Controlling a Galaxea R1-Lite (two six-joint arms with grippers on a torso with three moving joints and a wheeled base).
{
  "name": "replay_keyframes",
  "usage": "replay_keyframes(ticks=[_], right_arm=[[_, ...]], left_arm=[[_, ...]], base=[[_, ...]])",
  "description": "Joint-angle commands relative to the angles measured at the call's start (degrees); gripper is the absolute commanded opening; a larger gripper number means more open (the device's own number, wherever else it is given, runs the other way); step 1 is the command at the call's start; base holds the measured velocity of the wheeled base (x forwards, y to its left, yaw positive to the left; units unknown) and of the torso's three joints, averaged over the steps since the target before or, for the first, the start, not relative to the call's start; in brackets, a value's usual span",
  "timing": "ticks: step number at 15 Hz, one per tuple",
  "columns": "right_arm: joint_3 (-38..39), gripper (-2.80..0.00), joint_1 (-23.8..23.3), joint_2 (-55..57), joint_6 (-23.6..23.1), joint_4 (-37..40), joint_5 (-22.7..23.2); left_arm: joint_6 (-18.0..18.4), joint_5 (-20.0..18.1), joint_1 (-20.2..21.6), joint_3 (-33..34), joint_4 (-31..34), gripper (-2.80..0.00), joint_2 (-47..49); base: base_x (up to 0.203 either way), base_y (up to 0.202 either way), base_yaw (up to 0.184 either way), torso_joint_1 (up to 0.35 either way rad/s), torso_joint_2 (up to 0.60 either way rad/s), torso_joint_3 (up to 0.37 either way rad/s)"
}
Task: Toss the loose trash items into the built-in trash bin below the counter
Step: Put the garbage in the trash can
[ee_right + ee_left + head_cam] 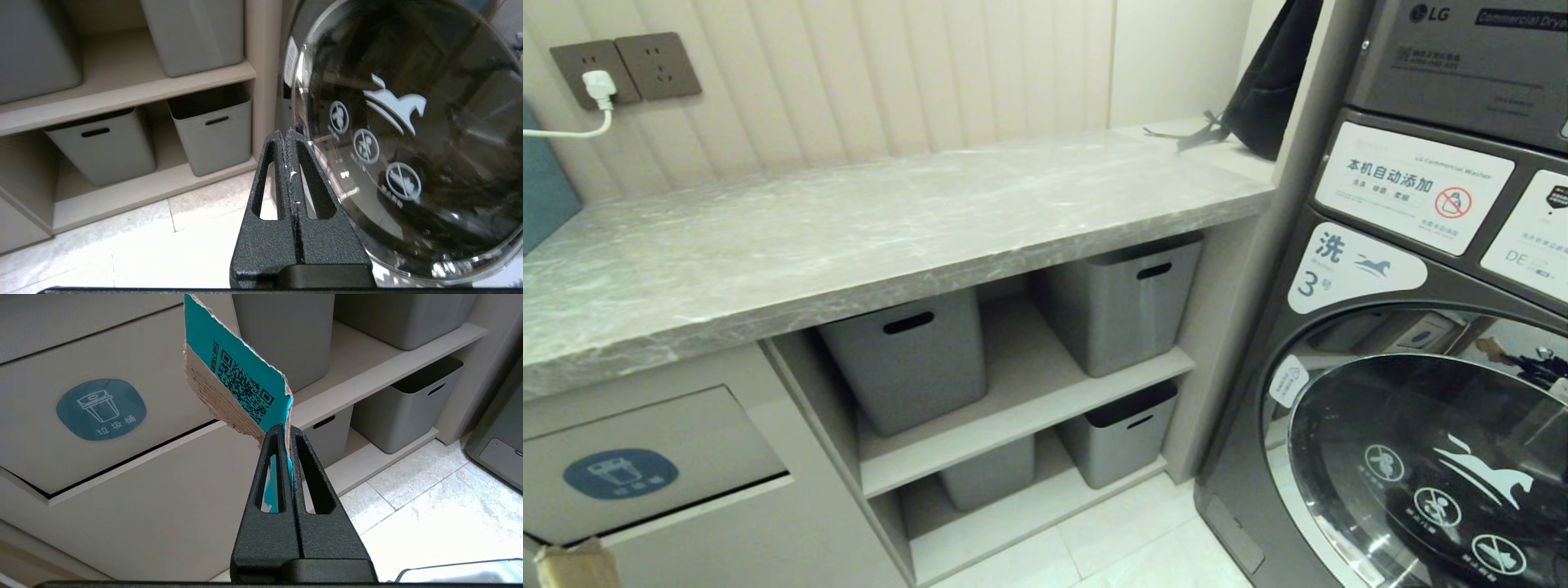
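My left gripper (286,430) is shut on a torn teal paper scrap (241,379) with a QR code and a brown cardboard back. It holds the scrap upright in front of the beige cabinet, just right of the built-in trash bin's flap (36,428) with its blue bin sticker (101,409). The head view catches only the scrap's brown top (574,563), below the flap (711,441), whose lower edge is set slightly in from the cabinet front. The grey veined counter (849,237) lies mostly bare above. My right gripper (284,136) is shut on nothing, low by the washer door.
Several grey tubs (915,359) fill the open shelves right of the bin. An LG washer (1421,408) with a glass door stands at the right. A black bag (1270,82) rests at the counter's far end. A teal box (543,188) and wall sockets (625,69) are at the left.
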Motion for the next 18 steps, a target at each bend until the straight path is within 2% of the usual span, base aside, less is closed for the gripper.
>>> replay_keyframes(ticks=[1, 3, 10, 18], right_arm=[[0.0, -2.8, 0.0, 0.0, 0.0, 0.0, 0.0], [0.0, -2.8, 0.0, 0.0, 0.0, 0.0, 0.0], [0.0, -2.8, 0.0, -0.1, 0.2, 0.0, 0.0], [0.0, -2.8, 0.0, -0.1, 0.3, 0.0, 0.0]], left_arm=[[0.1, 0.0, 0.0, 0.0, 0.0, -2.8, 0.0], [0.1, -0.1, 0.0, 0.0, 0.0, -2.8, 0.0], [0.1, 0.0, 0.0, 0.0, 0.0, -2.8, 0.0], [0.4, -0.1, 0.0, 0.0, -0.2, -2.8, 0.0]], base=[[0.0, 0.0, 0.0, -0.093, 0.27, 0.152], [0.0, 0.0, 0.0, -0.042, 0.13, 0.073], [0.0, -0.006, 0.151, -0.005, 0.02, 0.01], [0.0, -0.001, 0.008, 0.0, 0.0, 0.001]])
